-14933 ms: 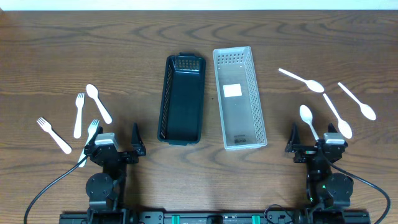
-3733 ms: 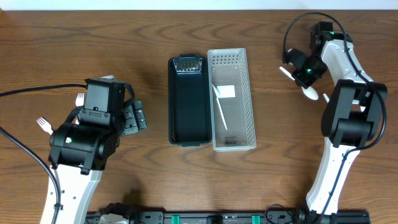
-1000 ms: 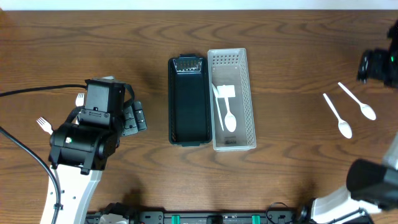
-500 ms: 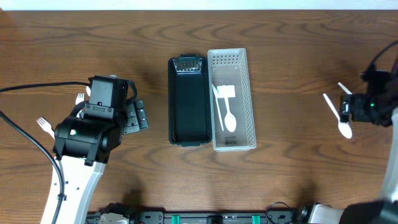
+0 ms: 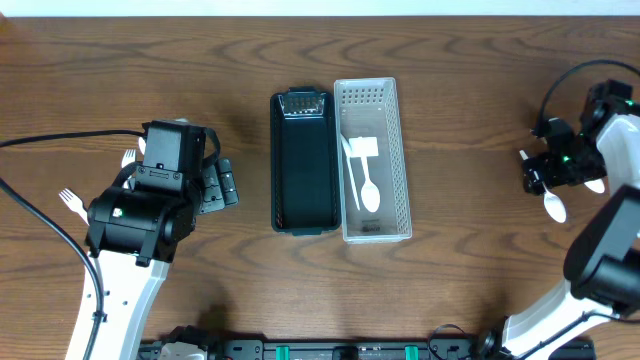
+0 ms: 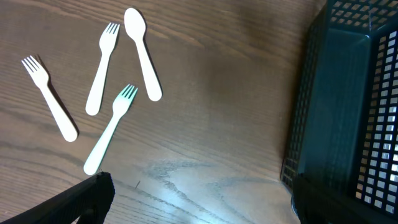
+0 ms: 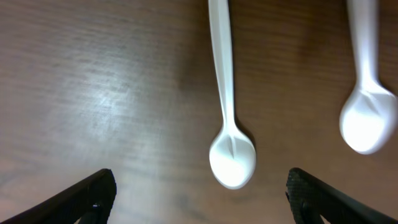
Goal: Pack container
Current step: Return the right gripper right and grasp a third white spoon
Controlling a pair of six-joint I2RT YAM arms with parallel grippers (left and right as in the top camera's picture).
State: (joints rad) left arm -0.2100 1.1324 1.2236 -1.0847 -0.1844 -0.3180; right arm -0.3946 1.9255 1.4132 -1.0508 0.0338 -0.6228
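The wooden table [image 5: 450, 280] carries everything. The left arm [image 5: 135, 220] is bent over the table's left side, its wrist turned toward the centre. The left claw [image 5: 215, 188] is released, its fingers spread wide above bare wood, between the cutlery on the left and the dark basket [image 5: 303, 160]. The right arm [image 5: 610, 240] reaches up the far right edge and curls back inward. The right claw [image 7: 199, 193] points down over the table, also released and holding nothing.

There are two baskets, side by side and touching along their long walls at the table's middle: the dark basket on the left and the white basket [image 5: 400, 150] on the right.

Five spoons show in all. A pair of spoons [image 5: 368, 190] lies inside the white basket, beside a white label [image 5: 365, 147]. Under the right claw, the middle spoon [image 7: 231, 124] lies with its bowl between the spread fingers, and the edge spoon [image 7: 367, 112] lies just beside it. A lone spoon [image 6: 142, 53] lies on the left. Next to it lie three forks [image 6: 102, 68], all on the table near the left claw.
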